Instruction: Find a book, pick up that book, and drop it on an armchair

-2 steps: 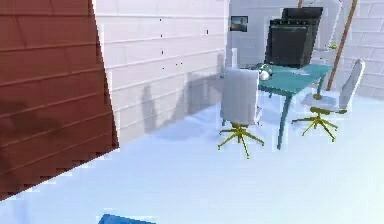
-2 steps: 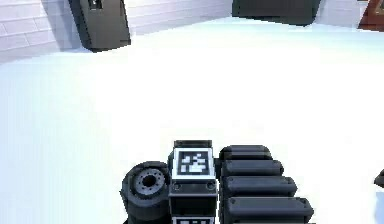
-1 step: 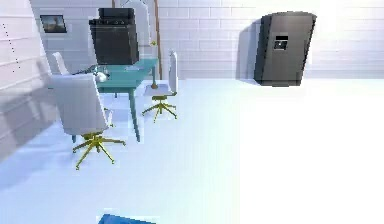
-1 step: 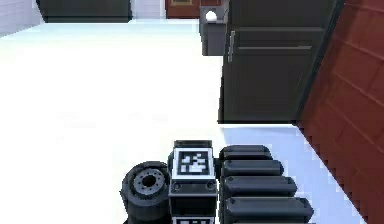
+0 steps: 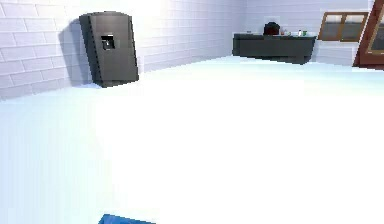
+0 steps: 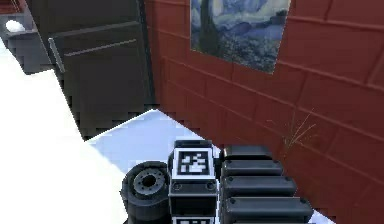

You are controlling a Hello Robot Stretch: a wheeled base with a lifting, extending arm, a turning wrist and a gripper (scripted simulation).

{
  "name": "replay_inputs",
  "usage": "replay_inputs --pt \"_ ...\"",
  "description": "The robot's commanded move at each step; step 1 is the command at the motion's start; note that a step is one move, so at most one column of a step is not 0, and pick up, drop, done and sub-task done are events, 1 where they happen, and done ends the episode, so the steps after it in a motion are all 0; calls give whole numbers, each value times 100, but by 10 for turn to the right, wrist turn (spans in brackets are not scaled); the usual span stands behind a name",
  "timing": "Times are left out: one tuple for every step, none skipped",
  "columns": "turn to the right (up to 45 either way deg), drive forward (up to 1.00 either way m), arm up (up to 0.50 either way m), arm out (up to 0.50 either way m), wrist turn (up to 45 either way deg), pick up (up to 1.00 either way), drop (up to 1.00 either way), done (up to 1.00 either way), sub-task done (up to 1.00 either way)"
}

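A flat blue thing (image 5: pixel 125 219) lies at the forward view's bottom edge, cut off by the frame; its shape is too little to name. In the arm side view the arm's dark ribbed bar (image 6: pixel 255 185) rises from the bottom edge, with a white square with black marks (image 6: pixel 195 164) at its end. Left of that sits the gripper's (image 6: pixel 148 190) dark round body. Its far end is hard to make out, so I cannot tell whether it holds anything.
A dark fridge (image 5: pixel 110 48) stands against the white brick wall at the forward view's left. A dark counter (image 5: pixel 275 46) and a window (image 5: pixel 345 26) lie far back right, across open pale floor. Close beside the arm are a red brick wall (image 6: pixel 330 110), a painting (image 6: pixel 240 30) and a dark cabinet (image 6: pixel 100 60).
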Motion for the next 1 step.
replay_inputs --pt "120 0 0 0 0 0 0 0 0"
